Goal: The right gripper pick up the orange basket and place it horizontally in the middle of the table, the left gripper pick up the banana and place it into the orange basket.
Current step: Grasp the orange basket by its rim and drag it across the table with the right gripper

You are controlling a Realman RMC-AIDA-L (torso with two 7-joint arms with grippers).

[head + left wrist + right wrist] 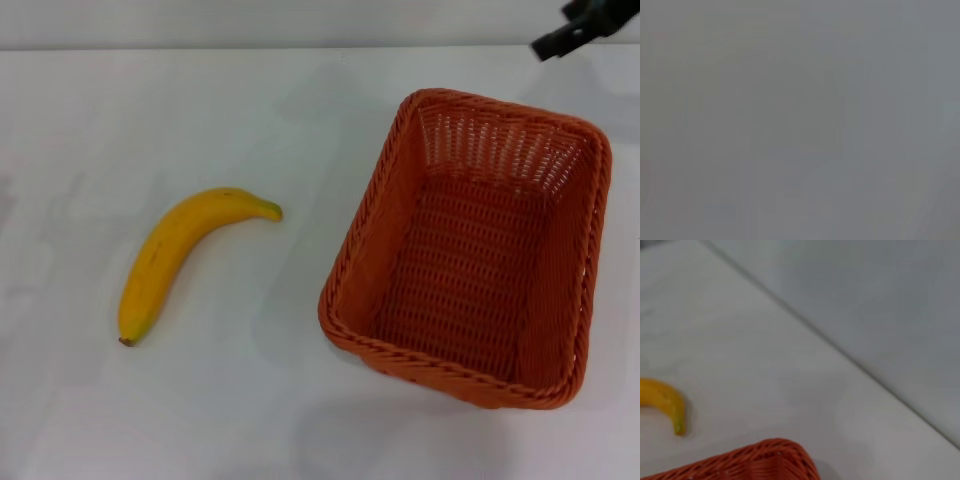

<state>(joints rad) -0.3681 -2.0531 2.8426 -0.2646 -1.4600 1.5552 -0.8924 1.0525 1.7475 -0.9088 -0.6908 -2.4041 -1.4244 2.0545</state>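
Sitting upright on the right half of the table (pixel 250 110), the orange basket (pixel 470 250) is showing its open mouth to the ceiling, its long side running from near to far and turned slightly off square. Nothing is lying inside it; the woven floor is showing bare. In the right wrist view, one braided corner of the basket (pixel 770 462) is poking into the picture.

Well apart from it, on the left half of the white top, the banana (pixel 180 255) is lying flat, its greenish stem tip pointing toward the basket and its small dark end pointing to the near left. The right wrist view is catching only the stem end of the banana (pixel 665 402), resting on the table (pixel 765 365) near the basket's corner.

Beyond the basket's far right corner, the right gripper (pixel 585 25) is hanging clear of the rim, touching nothing. Only a dark part of it is showing at the picture's edge, so whether the claw is spread or closed cannot be told. The left gripper is showing nowhere; its wrist view is giving only a plain grey field.
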